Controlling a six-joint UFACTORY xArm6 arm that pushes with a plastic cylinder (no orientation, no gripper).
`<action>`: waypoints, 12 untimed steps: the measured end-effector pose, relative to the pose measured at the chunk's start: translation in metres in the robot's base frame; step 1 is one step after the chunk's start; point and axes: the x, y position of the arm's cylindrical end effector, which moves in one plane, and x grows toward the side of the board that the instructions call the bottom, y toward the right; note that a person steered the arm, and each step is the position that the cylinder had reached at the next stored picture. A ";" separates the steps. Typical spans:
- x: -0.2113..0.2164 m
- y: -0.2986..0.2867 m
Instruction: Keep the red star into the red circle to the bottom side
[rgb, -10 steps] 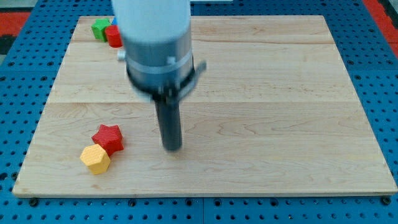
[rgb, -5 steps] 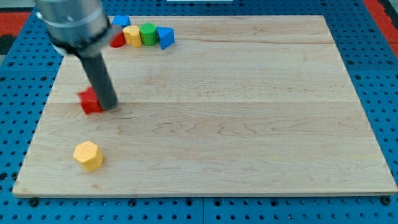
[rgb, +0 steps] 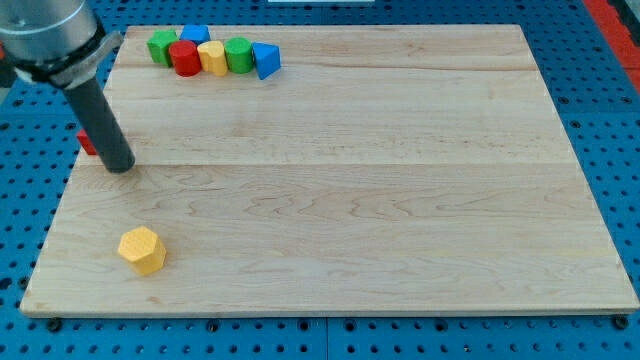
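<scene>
The red star (rgb: 87, 142) is at the board's left edge, mostly hidden behind my rod; only a small red bit shows. My tip (rgb: 119, 167) rests on the board just right of and below the star, touching or nearly touching it. The red circle (rgb: 184, 57) is a red cylinder in the row of blocks at the view's top left, well above the star.
The top-left row holds a green block (rgb: 161, 45), a blue block (rgb: 195, 34), a yellow heart (rgb: 211, 57), a green cylinder (rgb: 238, 54) and a blue triangle (rgb: 265, 60). A yellow hexagon (rgb: 142, 250) lies at the bottom left of the wooden board (rgb: 400, 200).
The tip has swept up and to the left, pushing the red star away from the yellow hexagon to the board's left edge. The yellow hexagon shifted slightly left.
</scene>
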 end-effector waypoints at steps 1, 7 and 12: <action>0.008 -0.040; -0.076 -0.038; -0.095 0.028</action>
